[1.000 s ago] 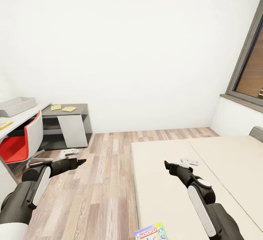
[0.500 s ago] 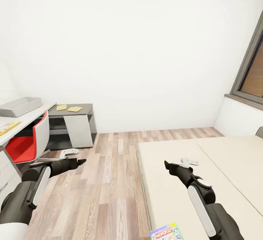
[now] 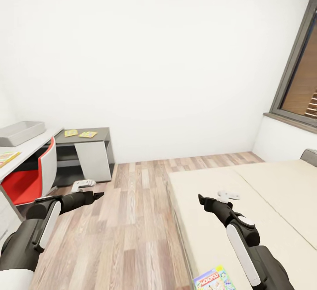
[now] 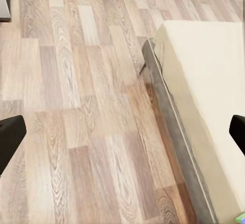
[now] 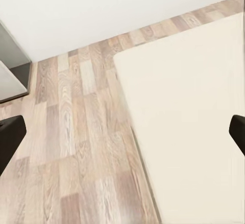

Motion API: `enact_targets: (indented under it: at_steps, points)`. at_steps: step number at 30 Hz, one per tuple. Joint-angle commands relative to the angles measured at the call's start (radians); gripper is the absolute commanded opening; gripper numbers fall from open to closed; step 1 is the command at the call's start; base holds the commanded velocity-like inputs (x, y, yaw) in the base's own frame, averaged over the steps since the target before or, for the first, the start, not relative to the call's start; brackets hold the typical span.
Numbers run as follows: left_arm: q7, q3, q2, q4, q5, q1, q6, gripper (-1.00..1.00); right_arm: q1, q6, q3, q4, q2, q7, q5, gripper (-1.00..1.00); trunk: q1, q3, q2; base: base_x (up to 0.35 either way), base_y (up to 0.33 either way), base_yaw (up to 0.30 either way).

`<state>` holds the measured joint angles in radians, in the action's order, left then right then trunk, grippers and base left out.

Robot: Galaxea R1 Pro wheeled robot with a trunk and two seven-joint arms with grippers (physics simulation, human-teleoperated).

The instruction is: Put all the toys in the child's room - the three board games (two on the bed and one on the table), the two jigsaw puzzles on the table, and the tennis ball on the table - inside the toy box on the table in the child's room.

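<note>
The toy box (image 3: pixel 20 132) sits on the table (image 3: pixel 26 148) at far left; can't really tell if anything's in it from this low angle. A Monopoly board game (image 3: pixel 212 279) with busy print lies on the bed (image 3: pixel 264 202), close to the robot. Two yellowish flat squares (image 3: pixel 80 134) sit on a dark side desk (image 3: pixel 94 132). The left wrist view catches the bed's grey frame edge. Both the left gripper (image 4: pixel 122 134) and right gripper (image 5: pixel 122 132) are spread wide, holding nothing.

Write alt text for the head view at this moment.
Both arms reach forward with empty grippers, left over plank floor, right over the beige bed, where a Monopoly box lies. The grey toy box sits on the far-left table.
</note>
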<state>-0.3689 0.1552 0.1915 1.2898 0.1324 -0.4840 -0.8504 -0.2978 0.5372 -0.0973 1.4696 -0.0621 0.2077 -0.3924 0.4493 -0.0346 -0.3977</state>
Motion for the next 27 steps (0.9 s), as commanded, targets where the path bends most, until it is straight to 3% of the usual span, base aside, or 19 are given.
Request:
enact_targets:
  at_steps: [1,27]
  points:
    - [0.001,0.001,0.000,0.001,0.009,-0.001,-0.007,1.00,-0.001,0.003,-0.003,0.001,-0.001,0.010,-0.011,1.00,0.001,-0.001,-0.002,0.000,0.283,-0.218]
    - [0.000,0.001,0.000,0.001,0.009,-0.001,-0.007,1.00,-0.001,0.003,-0.002,0.000,-0.001,0.010,-0.011,1.00,0.001,0.025,-0.002,0.000,0.284,-0.231]
